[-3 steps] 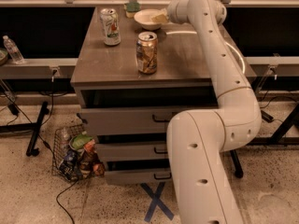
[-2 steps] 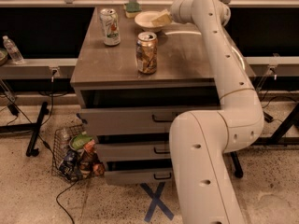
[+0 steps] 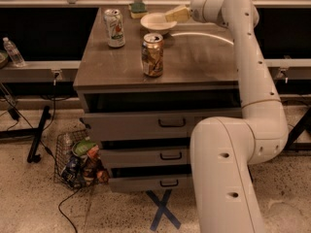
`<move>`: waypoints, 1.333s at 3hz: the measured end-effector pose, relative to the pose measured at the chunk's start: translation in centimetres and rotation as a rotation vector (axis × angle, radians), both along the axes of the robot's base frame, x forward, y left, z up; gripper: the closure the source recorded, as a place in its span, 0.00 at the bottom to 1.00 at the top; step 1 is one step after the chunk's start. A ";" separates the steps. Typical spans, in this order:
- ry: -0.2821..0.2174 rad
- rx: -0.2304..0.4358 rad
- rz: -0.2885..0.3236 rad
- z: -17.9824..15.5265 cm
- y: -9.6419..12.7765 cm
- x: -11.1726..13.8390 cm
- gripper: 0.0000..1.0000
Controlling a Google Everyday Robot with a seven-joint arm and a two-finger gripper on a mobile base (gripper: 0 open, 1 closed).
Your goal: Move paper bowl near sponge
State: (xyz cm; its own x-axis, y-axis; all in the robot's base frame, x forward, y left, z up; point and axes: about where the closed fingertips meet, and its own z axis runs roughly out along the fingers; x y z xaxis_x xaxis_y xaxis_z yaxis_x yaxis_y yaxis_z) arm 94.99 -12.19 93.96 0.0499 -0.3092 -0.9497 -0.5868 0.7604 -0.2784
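I take the front can point(image 3: 152, 55), standing on the cabinet top point(image 3: 209, 57), as my reference.
- Second can point(image 3: 114, 28): behind it, to the left.
- Paper bowl point(image 3: 156, 22): straight behind it.
- Sponge point(image 3: 138, 8): farther behind, just left, at the back edge.
- Gripper point(image 3: 175, 14): behind and right, at the bowl's right rim.
- Wire basket point(image 3: 80, 161): on the floor, below and left.
- Bottle point(image 3: 13, 52): far left.

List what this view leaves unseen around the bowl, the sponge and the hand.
- Hand, at the paper bowl's right rim: camera view, how it meets the rim is hidden by its own body.
- Sponge, at the table's far edge: camera view, its far side faces away.
- Arm: camera view, its base is cut off by the bottom edge.
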 end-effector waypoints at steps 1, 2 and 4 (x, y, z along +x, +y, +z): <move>0.053 0.050 0.039 -1.0 -0.3 -1.0 0.00; 0.104 0.053 0.072 -3.4 1.5 -0.9 0.00; 0.123 0.009 0.064 -5.8 3.2 0.2 0.00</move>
